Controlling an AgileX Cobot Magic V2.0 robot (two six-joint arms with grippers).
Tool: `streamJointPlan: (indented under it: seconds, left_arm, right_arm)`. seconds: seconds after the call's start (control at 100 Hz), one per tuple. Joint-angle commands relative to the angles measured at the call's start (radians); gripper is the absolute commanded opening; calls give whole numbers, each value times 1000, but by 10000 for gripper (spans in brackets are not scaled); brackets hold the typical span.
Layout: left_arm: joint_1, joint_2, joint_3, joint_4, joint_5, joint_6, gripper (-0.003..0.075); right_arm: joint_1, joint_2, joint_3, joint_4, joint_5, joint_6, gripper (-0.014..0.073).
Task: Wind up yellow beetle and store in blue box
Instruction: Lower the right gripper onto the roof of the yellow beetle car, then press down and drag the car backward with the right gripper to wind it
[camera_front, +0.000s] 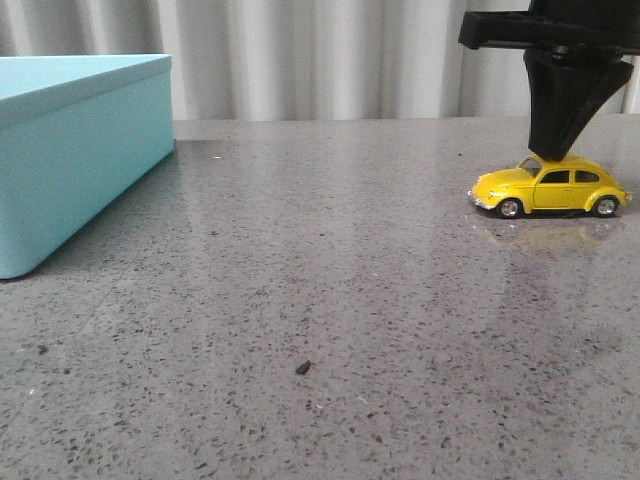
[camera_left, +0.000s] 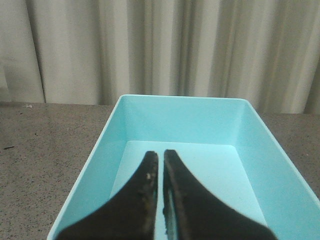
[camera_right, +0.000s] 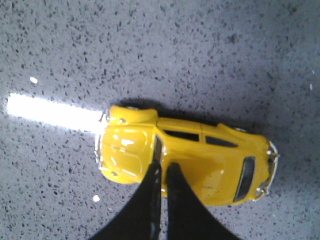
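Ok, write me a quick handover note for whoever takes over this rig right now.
Right gripper: shut, tips pressed on the roof of the yellow beetle, not clamping it.
Left gripper: shut, empty, hovering over the open blue box.
Beetle stands on its wheels on the table, far right; box at far left, nothing inside.
Done: car contacted. Whether it's wound can't be told.
Left: wind, pick up, place in box.
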Motion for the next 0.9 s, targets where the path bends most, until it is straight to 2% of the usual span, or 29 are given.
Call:
streamJointPlan:
  seconds: [0.0,0.76,0.89]
  left_arm:
    - [2,16,-36,-10,-80,-1,-21]
    - [2,16,-36,-10,-80,-1,-21]
    - [2,16,-36,-10,-80,-1,-21]
  right_arm:
    - [-6,-31,-40,-9,-17,7,-61]
    - [-6,-19,-54,-44,35,10,-61]
    - [-6,-19,-54,-81,35,33,-61]
